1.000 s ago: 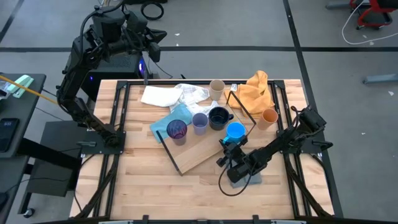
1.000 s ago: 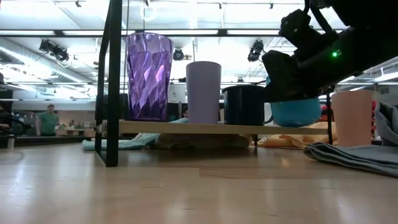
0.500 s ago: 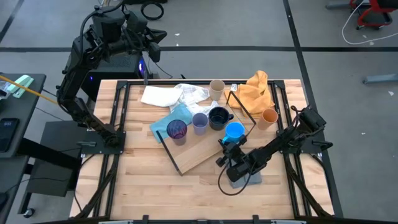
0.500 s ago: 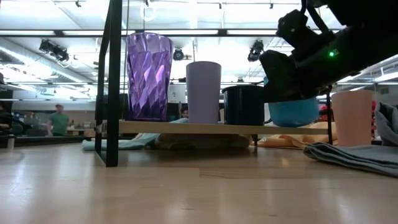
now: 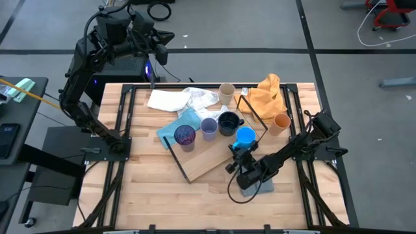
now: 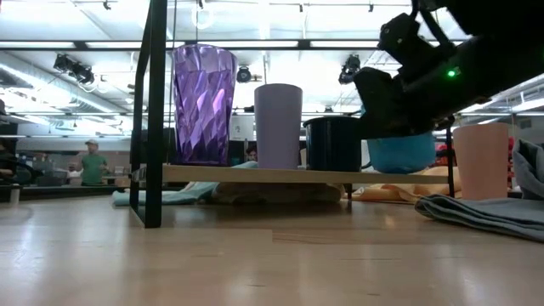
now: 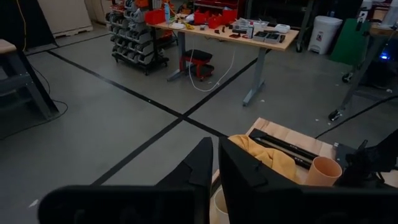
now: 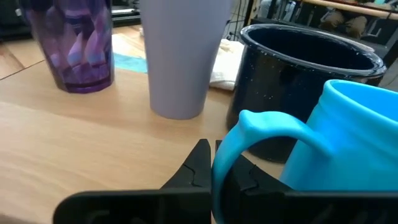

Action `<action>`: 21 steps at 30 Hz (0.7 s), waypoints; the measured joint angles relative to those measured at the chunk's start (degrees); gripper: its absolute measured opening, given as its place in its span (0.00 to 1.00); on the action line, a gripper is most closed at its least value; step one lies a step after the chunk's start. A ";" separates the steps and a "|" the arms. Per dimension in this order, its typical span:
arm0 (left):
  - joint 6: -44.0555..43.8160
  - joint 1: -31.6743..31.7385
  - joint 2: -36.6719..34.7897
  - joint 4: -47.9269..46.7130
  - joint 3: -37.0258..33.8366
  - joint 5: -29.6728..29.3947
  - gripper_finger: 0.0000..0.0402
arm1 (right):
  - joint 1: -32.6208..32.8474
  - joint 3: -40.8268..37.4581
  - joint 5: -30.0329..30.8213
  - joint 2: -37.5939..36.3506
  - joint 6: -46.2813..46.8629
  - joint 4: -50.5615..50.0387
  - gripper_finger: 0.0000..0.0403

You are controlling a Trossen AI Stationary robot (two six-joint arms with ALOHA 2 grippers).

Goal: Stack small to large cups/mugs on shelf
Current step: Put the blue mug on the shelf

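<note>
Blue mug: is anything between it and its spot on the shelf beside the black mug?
Nothing visible. The right hand is shut on the blue mug by its handle, and the mug is already at the shelf end, next to the black mug.

In the low view the bright blue mug is largely hidden by the right end effector. The purple tumbler and lavender cup are cut off in the right wrist view.

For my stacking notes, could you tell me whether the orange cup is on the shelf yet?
No, the orange cup stands on the table beside the shelf.
</note>
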 joint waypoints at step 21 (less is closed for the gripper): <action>1.40 -0.01 0.00 -1.21 0.00 0.00 0.08 | -0.44 0.05 4.29 4.58 -0.87 6.23 0.02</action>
